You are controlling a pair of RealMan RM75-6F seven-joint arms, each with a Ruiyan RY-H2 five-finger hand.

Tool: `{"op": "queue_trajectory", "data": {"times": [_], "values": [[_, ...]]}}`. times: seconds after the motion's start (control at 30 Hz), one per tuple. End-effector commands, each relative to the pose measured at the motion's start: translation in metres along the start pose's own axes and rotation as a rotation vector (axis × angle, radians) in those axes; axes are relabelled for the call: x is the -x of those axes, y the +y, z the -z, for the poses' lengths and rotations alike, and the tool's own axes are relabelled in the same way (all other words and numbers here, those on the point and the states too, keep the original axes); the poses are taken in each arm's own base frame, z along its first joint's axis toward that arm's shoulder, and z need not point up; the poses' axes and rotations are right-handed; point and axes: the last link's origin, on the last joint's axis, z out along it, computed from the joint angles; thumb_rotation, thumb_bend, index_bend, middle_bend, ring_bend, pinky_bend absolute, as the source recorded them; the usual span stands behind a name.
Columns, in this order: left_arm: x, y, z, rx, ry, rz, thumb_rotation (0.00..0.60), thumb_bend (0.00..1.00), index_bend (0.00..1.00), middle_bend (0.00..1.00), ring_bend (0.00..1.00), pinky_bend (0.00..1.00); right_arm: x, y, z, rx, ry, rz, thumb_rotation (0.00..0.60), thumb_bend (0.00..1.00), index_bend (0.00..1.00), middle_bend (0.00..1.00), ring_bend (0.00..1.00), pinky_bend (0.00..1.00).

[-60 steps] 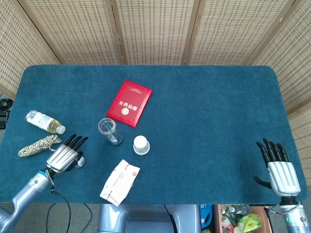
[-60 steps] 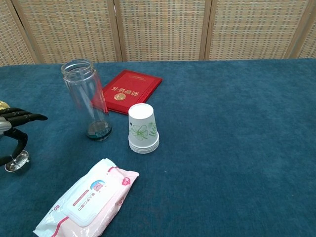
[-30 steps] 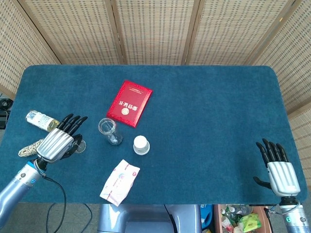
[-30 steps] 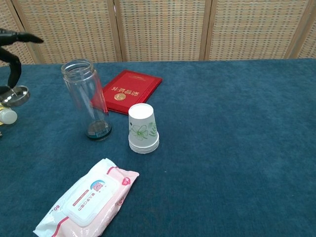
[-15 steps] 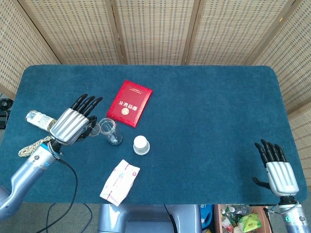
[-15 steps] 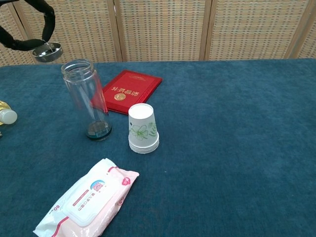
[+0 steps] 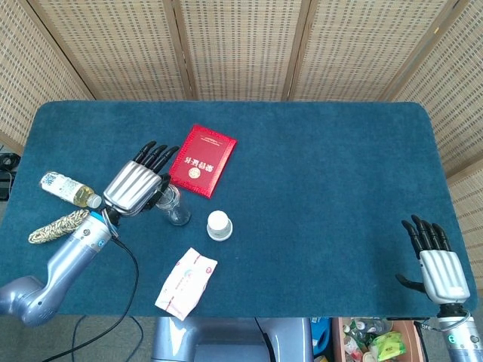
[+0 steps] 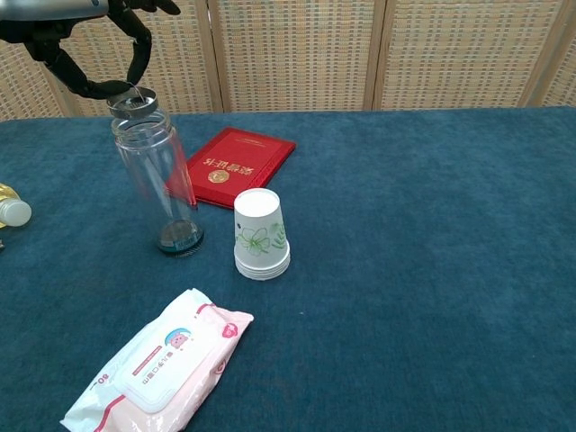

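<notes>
A tall clear bottle (image 8: 167,184) stands upright without a cap, left of centre (image 7: 173,205). My left hand (image 7: 140,185) hovers just above it and pinches a small round metal lid (image 8: 133,100) between thumb and a finger, right at the bottle's mouth. In the chest view the left hand (image 8: 88,40) reaches in from the top left corner. Whether the lid touches the rim I cannot tell. My right hand (image 7: 438,267) hovers over the table's front right edge, fingers spread and holding nothing.
A red booklet (image 7: 201,161) lies behind the bottle. A stack of paper cups (image 8: 261,236) stands upside down to its right. A pack of wet wipes (image 8: 157,364) lies near the front edge. A small drink bottle (image 7: 66,188) and a rope coil (image 7: 59,225) lie at the far left.
My left hand lifted the metal lid off the table at the left and carried it up and rightward to the clear bottle's mouth. The right hand stayed put.
</notes>
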Motion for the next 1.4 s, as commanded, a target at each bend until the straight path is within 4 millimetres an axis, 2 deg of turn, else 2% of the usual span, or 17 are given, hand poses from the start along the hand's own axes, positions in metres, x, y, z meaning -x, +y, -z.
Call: {"op": "queue_trajectory", "data": {"times": [0.03, 0.77, 1.27, 1.33, 1.4], "values": [[0.002, 0.000, -0.002, -0.007, -0.005, 0.001, 0.600, 0.46, 0.64, 0.00, 0.00, 0.00, 0.000, 0.001, 0.000, 0.001, -0.001, -0.001, 0.600, 0.02, 0.02, 0.00, 0.00, 0.00], [0.014, 0.003, -0.014, -0.029, -0.016, -0.003, 0.600, 0.46, 0.64, 0.00, 0.00, 0.00, 0.000, 0.002, -0.001, 0.006, -0.004, -0.005, 0.600, 0.02, 0.02, 0.00, 0.00, 0.00], [0.022, 0.004, -0.014, -0.037, -0.032, -0.007, 0.600, 0.46, 0.64, 0.00, 0.00, 0.00, 0.000, 0.003, -0.001, 0.008, -0.007, -0.006, 0.600, 0.02, 0.02, 0.00, 0.00, 0.00], [0.023, 0.004, -0.014, -0.037, -0.035, -0.010, 0.600, 0.46, 0.63, 0.00, 0.00, 0.00, 0.000, 0.003, 0.000, 0.008, -0.007, -0.006, 0.600, 0.02, 0.02, 0.00, 0.00, 0.00], [0.024, 0.003, -0.014, -0.039, -0.035, -0.013, 0.600, 0.46, 0.55, 0.00, 0.00, 0.00, 0.000, 0.003, 0.000, 0.008, -0.006, -0.006, 0.600, 0.02, 0.02, 0.00, 0.00, 0.00]]}}
